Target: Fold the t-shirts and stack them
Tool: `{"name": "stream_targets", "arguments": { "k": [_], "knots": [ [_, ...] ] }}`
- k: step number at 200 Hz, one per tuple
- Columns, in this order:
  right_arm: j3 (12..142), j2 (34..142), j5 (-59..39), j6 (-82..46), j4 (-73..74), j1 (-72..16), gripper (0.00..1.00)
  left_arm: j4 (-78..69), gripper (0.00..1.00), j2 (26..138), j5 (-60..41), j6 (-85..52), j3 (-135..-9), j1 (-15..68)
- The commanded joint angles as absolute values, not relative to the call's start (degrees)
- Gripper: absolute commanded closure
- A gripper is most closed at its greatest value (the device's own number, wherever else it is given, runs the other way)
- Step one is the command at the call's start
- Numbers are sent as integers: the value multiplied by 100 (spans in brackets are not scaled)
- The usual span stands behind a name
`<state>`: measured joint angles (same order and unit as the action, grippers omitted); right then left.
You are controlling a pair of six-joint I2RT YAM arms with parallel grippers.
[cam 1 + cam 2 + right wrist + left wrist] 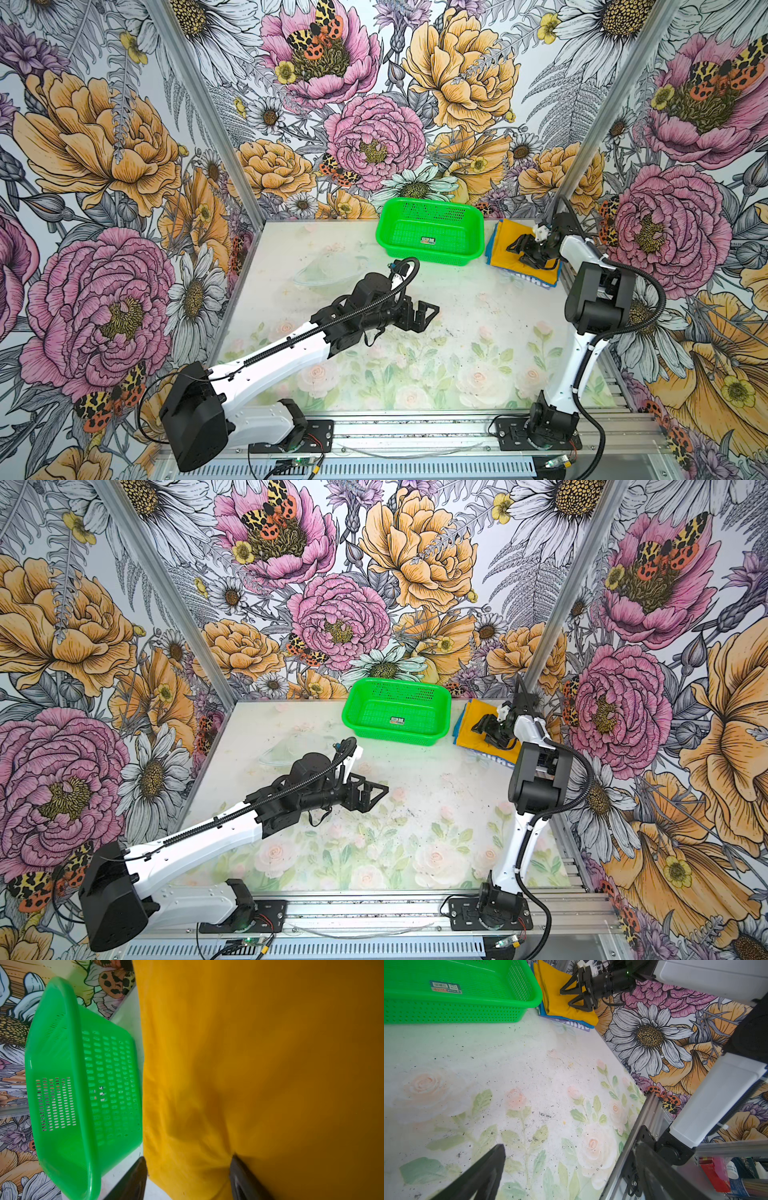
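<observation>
Two folded t-shirts lie stacked at the table's back right. The mustard-yellow t-shirt [503, 237] [469, 721] [556, 985] [270, 1043] is on top. Only edges of the blue t-shirt [544, 284] [583, 1024] show under it. My right gripper [518, 252] [484, 731] [566, 998] [188, 1159] is down on the yellow cloth, jaws apart. One fingertip dents the fabric and the other sits at the cloth's edge. My left gripper [428, 318] [376, 793] [570, 1147] hovers wide open over the middle of the table, with nothing between its fingers.
A bright green perforated basket [419, 257] [390, 735] [456, 1012] [62, 1064] stands empty at the back, right beside the shirt stack. The floral table [457, 353] is walled in by flowered panels. A metal rail [415, 432] runs along its front.
</observation>
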<state>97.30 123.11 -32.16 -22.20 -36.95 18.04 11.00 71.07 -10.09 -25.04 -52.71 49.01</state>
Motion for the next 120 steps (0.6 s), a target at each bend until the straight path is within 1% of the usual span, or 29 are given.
{"name": "stream_targets", "arguments": {
  "k": [1, 33, 67, 94, 120],
  "knots": [
    [9455, 12145, -3010, -2367, -3560, 2011, 35, 1178, 1, 7177, -879, -2353, -5491, 4969],
    [9213, 11608, -2805, -2360, -3586, 2425, 35, 1222, 1, 7234, -870, -2329, -5571, 5025],
    [9029, 11167, -2963, -2358, -3586, 2655, 35, 1250, 1, 7233, -854, -2310, -5582, 5042],
    [8860, 11040, -2995, -2409, -3586, 2716, 34, 1253, 1, 7246, -837, -2316, -5603, 5061],
    [8647, 11140, -2921, -2435, -3578, 2705, 34, 1233, 1, 7268, -824, -2312, -5590, 5071]
  ]
}}
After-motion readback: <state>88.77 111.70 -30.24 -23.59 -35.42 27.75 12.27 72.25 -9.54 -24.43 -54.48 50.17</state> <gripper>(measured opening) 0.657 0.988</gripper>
